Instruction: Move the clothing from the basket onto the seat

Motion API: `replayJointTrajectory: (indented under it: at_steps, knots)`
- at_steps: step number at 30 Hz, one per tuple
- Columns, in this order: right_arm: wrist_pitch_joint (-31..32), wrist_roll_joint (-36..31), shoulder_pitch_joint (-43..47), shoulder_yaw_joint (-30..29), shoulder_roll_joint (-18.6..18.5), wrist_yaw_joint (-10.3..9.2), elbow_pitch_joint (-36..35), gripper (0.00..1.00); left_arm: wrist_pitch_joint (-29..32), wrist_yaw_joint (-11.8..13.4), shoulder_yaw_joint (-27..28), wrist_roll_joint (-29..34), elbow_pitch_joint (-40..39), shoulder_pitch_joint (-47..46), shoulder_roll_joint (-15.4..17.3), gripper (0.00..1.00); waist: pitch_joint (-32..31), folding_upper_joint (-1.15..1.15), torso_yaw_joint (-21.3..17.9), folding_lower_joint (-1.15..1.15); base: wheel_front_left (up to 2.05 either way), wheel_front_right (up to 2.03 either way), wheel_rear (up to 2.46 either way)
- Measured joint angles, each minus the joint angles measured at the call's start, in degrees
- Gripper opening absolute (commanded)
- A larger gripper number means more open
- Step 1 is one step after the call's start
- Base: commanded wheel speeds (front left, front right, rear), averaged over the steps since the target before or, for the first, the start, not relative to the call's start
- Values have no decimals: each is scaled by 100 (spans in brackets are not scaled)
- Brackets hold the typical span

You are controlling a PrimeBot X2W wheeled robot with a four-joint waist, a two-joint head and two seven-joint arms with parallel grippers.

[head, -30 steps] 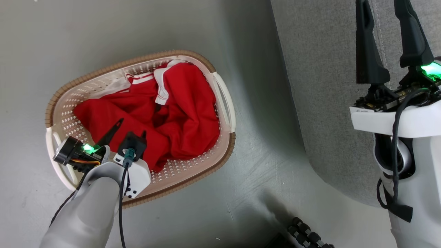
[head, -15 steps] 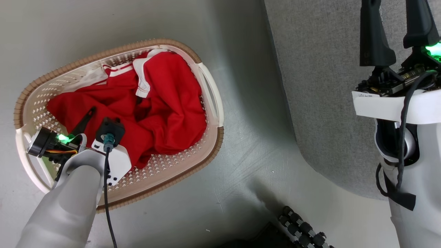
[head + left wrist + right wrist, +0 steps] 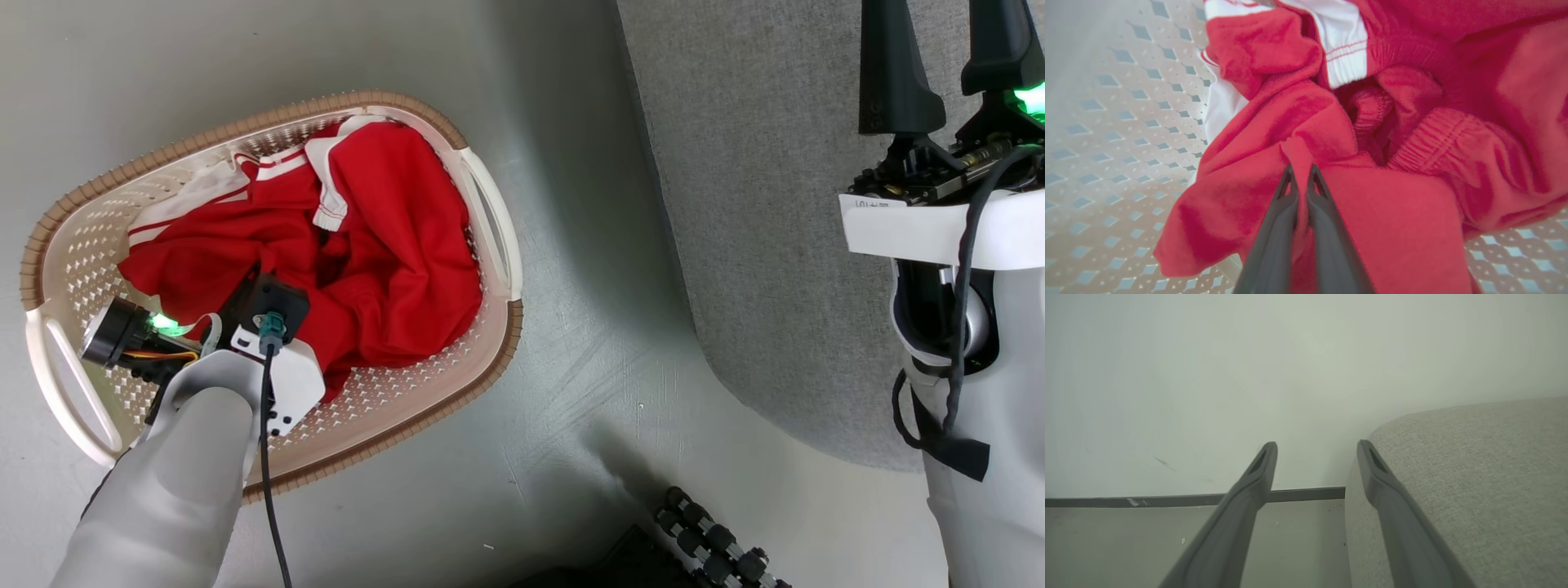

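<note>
1. Left gripper (image 3: 1301, 173) fingers are clenched on a fold of the clothing (image 3: 384, 237), which lies in the basket (image 3: 513, 331), left of frame.
2. Right gripper (image 3: 1316, 453) fingers are spread and empty, by the seat (image 3: 759, 245).
3. Step: grasp made. Next: lift clear and carry right to the seat.

The left arm (image 3: 180, 482) is round and pale grey. At its end sits a white block (image 3: 294, 392) with little dark holes, maybe for screws. A thin black cable (image 3: 269, 474) with a blue-green plug (image 3: 272, 327) goes in at the top of the white block. Just left of the white block are a green light (image 3: 166, 322) and orange and yellow wires (image 3: 155, 356). The left gripper (image 3: 1300, 171) has two long dark grey fingers (image 3: 1274, 241). Far right of the white block, the right arm (image 3: 996, 474) is white, with a white band (image 3: 922, 229) and a thick black cable (image 3: 963, 269).
</note>
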Motion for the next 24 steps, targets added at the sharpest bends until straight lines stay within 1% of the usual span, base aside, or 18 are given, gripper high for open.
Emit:
replayJointTrajectory:
  at_steps: [11,19,24]
  knots:
    - [0,-102,2,-79,0,0,100,100,-280,-76,-4,-118,-222,3,-171,0,-160,0,173,0,0,0,0]
    - [0,-266,5,-103,-2,0,191,100,-422,-144,75,-321,-715,26,-312,0,-313,0,376,0,0,0,0]
    - [0,-389,6,-110,-4,0,207,100,-470,-178,137,-435,-1033,35,-308,0,-413,0,485,0,0,0,0]
